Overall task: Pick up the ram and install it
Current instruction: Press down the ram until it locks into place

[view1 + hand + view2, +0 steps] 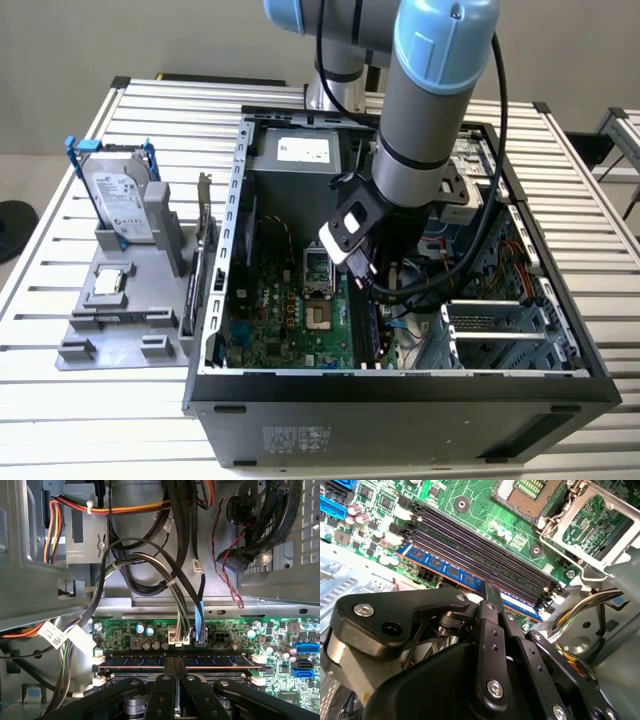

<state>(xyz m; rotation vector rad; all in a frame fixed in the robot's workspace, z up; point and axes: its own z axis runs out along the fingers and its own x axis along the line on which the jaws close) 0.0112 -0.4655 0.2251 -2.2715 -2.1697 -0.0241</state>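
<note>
Arm [425,110] is reaching down into the open PC case [400,400] sitting on the slatted tabletop [60,420]. Gripper [490,592] is hanging low over the motherboard [290,310], right at the memory slots [485,555].

Ram [447,570] is standing on edge in the outermost slot of the bank, blue face with dark chips showing in the second wrist view. In the first wrist view the ram [135,661] is running across the board between white end latches [258,658], with the gripper [174,672] centred on its length. Jaws are closed on the ram's top edge, fingers [492,600] pinching it at mid-length. Cannot tell whether the stick is fully seated or whether the latches are locked.

The other slots beside it are lying empty, black. CPU socket [535,492] is sitting open just past the slots, with its metal retention frame [592,522] flipped up beside it.

Cable bundles [170,580] are hanging near the board edge in the first wrist view.

On the exterior view's left, outside the case, a grey holder [125,300] is sitting on the tabletop, carrying a hard drive [120,200] in a blue bracket and a small square chip [108,283].
</note>
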